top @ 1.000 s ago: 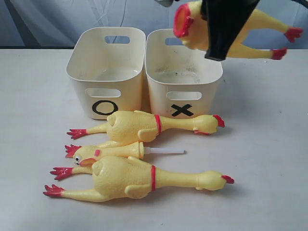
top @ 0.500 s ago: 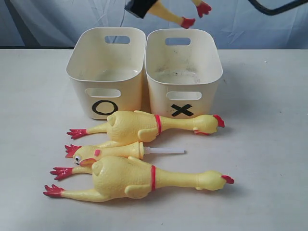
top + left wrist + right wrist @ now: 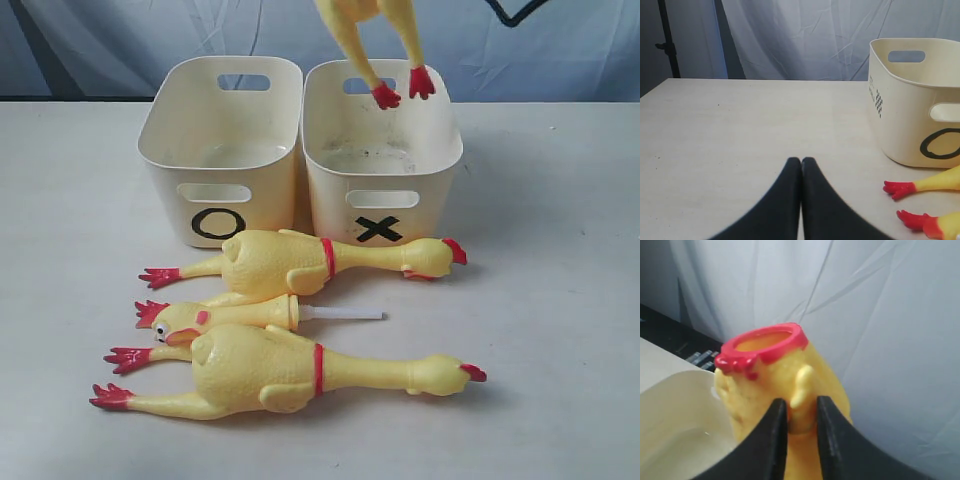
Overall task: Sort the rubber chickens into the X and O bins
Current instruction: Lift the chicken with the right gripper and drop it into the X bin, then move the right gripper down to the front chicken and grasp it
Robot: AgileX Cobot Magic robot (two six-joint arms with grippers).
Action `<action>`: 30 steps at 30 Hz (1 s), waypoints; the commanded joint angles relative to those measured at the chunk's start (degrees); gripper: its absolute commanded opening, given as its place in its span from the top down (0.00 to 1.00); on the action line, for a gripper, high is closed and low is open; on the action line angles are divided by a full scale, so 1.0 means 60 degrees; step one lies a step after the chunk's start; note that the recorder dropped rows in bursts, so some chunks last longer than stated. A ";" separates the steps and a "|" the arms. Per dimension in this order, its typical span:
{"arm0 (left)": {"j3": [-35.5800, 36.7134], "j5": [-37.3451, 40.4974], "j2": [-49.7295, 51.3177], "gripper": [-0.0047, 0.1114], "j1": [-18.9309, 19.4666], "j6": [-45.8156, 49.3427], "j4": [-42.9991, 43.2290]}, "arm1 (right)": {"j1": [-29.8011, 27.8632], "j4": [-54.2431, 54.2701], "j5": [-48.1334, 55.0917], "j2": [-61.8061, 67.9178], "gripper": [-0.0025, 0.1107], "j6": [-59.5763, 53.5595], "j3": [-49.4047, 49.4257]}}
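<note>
Glossy yellow rubber chickens [image 3: 270, 265], smooth cream plastic bins [image 3: 165, 190], matt pale tabletop [image 3: 540, 300]

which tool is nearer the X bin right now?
Right: the right tool grips a chicken dangling over the X bin; the left tool sits shut, low over the table, beyond the O bin.

Dangling chicken [image 3: 385, 96] above X bin [image 3: 430, 200]; O bin [image 3: 165, 200] unobstructed.

O bin [image 3: 250, 215], X bin [image 3: 420, 215] set near bench [image 3: 560, 330] far edge; rubber chicken [image 3: 280, 262], head piece [image 3: 230, 317], second rubber chicken [image 3: 260, 370] laid in front.
</note>
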 commanded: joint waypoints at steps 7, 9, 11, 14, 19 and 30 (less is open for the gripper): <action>-0.0023 -0.0127 -0.0050 0.96 -0.0034 -0.0042 0.0000 | -0.0064 -0.0092 0.0437 0.0476 0.47 0.0192 -0.0020; -0.0023 -0.0127 -0.0050 0.96 -0.0034 -0.0042 0.0000 | -0.0064 0.0013 0.0581 0.0457 0.50 0.0192 -0.0020; -0.0023 -0.0127 -0.0050 0.96 -0.0034 -0.0042 0.0000 | -0.0064 0.0116 0.1065 0.0306 0.55 0.0192 -0.0020; -0.0023 -0.0127 -0.0050 0.96 -0.0034 -0.0042 0.0000 | -0.0045 0.0565 0.1889 -0.0063 0.64 -0.0304 -0.0020; -0.0023 -0.0127 -0.0050 0.96 -0.0034 -0.0042 0.0000 | -0.0045 0.2700 0.3946 -0.0789 0.71 -0.4024 -0.0020; -0.0023 -0.0127 -0.0050 0.96 -0.0034 -0.0042 0.0000 | -0.0045 1.2338 0.7857 -0.0448 0.70 -1.4101 -0.0020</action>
